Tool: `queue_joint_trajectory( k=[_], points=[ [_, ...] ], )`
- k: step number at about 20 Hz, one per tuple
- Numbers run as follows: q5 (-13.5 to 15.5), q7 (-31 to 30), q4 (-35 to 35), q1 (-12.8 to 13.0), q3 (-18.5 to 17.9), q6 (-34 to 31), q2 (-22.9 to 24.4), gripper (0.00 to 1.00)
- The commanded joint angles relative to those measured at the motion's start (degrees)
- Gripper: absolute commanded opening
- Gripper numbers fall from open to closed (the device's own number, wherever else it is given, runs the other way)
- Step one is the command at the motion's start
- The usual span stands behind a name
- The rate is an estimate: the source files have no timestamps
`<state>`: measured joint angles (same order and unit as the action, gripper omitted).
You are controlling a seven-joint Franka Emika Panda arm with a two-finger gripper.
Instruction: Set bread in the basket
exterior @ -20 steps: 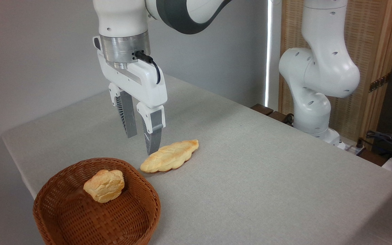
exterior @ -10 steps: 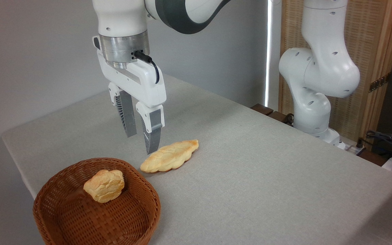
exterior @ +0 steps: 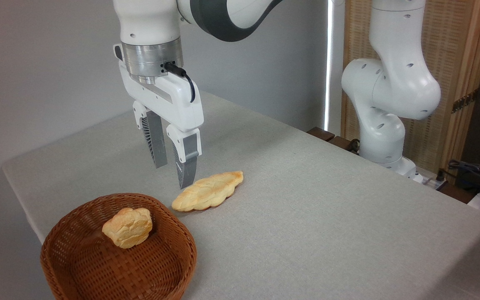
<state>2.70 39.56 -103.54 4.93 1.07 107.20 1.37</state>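
**Long loaf on the worktop, tool above it with fingers apart**

The long, leaf-shaped bread (exterior: 207, 191) lies flat on the grey cloth-covered worktop (exterior: 327, 216), just right of the round brown wicker basket (exterior: 181, 233) and outside it. Its nearer tapered end sits close to the basket's rim, though whether the two touch cannot be told; its farther, browned end points up and to the right.

The tool (exterior: 173, 177) hangs above the loaf's left part, pointing downward, empty. Its two grey ribbed fingers (exterior: 156, 141) stand apart with a plain gap between them. The tip of the nearer finger shows just over the loaf's upper edge; from this angle it is not clear whether it touches the bread.

Inside the basket rests a small, chunky roundish bread piece (exterior: 128, 227), toward the far side of the woven floor.

The white arm's base (exterior: 383, 137) stands at the worktop's far right edge, before a slatted wooden screen (exterior: 456, 50).
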Motion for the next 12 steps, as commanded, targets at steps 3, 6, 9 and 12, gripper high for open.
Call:
queue_joint_trajectory(
  k=[3, 6, 9, 12],
  points=[
    [0.11, -0.72, 0.97, 0.17, -0.02, -1.03, -0.40, 1.00],
    [0.02, -0.72, 0.97, 0.17, -0.02, -1.20, -0.40, 1.00],
    [0.20, -0.89, 0.97, 0.17, -0.02, -1.20, -0.31, 1.00],
    [0.11, -0.98, 0.97, 0.17, -0.10, -1.29, -0.31, 1.00]
  ],
)
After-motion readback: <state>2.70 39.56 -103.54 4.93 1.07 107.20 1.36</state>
